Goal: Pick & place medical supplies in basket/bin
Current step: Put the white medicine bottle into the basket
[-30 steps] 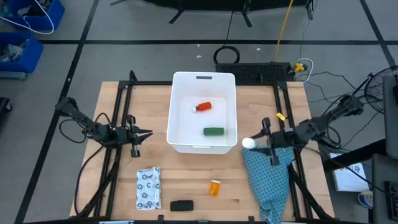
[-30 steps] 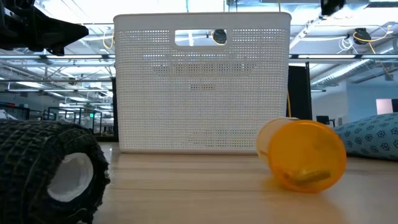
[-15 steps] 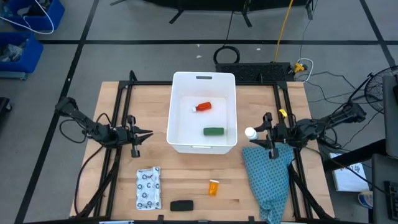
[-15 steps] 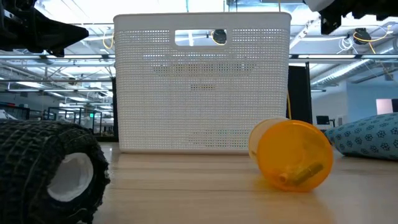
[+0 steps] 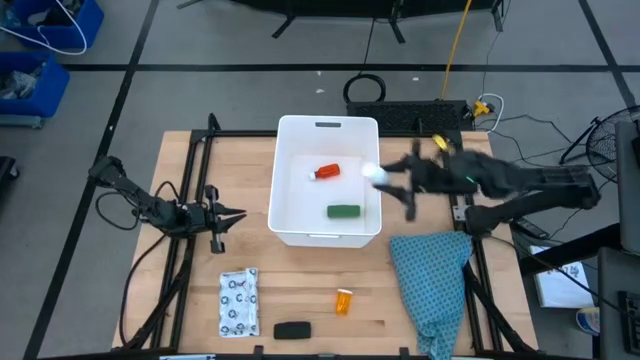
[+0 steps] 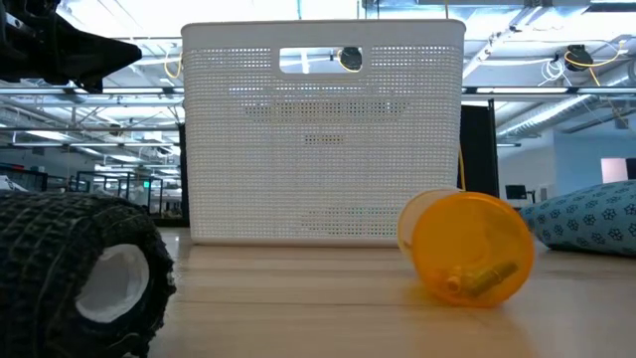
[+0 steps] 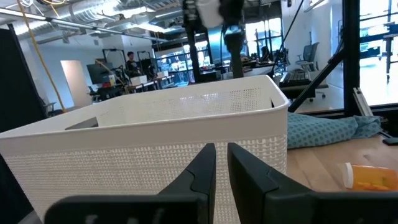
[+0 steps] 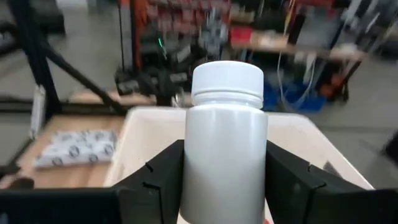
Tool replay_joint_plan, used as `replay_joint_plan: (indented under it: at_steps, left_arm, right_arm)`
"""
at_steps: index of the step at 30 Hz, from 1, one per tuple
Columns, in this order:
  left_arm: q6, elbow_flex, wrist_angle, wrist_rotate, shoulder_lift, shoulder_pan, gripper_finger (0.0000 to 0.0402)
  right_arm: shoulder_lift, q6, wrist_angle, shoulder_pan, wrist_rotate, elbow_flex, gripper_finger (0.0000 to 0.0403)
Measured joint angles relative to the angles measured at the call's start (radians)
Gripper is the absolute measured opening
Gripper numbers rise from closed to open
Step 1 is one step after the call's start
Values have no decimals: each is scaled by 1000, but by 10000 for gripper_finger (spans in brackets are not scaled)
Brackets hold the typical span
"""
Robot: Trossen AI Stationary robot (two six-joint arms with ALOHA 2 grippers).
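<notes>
The white bin [image 5: 288, 200] stands mid-table, with a red-and-white bottle [image 5: 327, 172] and a green oblong [image 5: 343, 211] lying on its floor. My right gripper [image 5: 388, 178] hangs above the bin's right rim, shut on a white capped bottle [image 5: 372, 173]. On the near table lie a white dotted packet [image 5: 238, 302], an orange vial [image 5: 343, 301] on its side, and a black oblong [image 5: 291, 330]. My left gripper [image 5: 232, 214] waits shut, level, left of the bin. My right gripper pinches the white bottle's body [image 8: 194, 168] between its two fingers [image 8: 155, 180], one on each side. The fingers come about level from the table's right. The capped end [image 8: 227, 78] sticks out past the fingertips toward the bin. The bottle hangs clear above the bin.
A teal patterned cloth [image 5: 432, 285] lies bunched at the table's right, below my right arm. Black frame rails [image 5: 196, 180] run along both sides of the table. Bare wood lies between the bin and the near items.
My right gripper has risen from above the teal cloth and swung toward the far left, carrying the white bottle from beside the bin's near right corner to above its right rim, still shut on it. The orange vial has rolled slightly toward the left.
</notes>
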Motion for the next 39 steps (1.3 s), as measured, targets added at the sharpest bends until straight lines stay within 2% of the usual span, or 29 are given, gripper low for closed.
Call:
replay_joint_plan:
  at_steps: [3,5,7,10,13,22,28,39]
  left_arm:
    - [0,0,0,0,0,0,47]
    - [0,0,-1,0,0,0,47]
    - [0,0,-2,0,0,0,47]
    - [1,0,-2,0,0,0,47]
    - [1,0,-4,0,0,0,47]
    - [-6,0,-26,0,0,0,47]
    - [-11,0,-26,0,0,0,47]
    - [-38,0,-57,0,0,0,47]
  right_arm:
    - [154,-29,-104,-119,-131,158,166]
    - [242,-63,-130,-182,-173,229,166]
    - [324,-90,-142,-245,-246,286,166]
    - [446,-105,-186,-335,-411,363,166]
    - [552,-161,-204,-385,-476,400,166]
    - [758,-490,-246,-404,-479,465,166]
    - [862,-538,-206,-403,-432,466,166]
    - [1014,-631,-200,-365,-426,466,166]
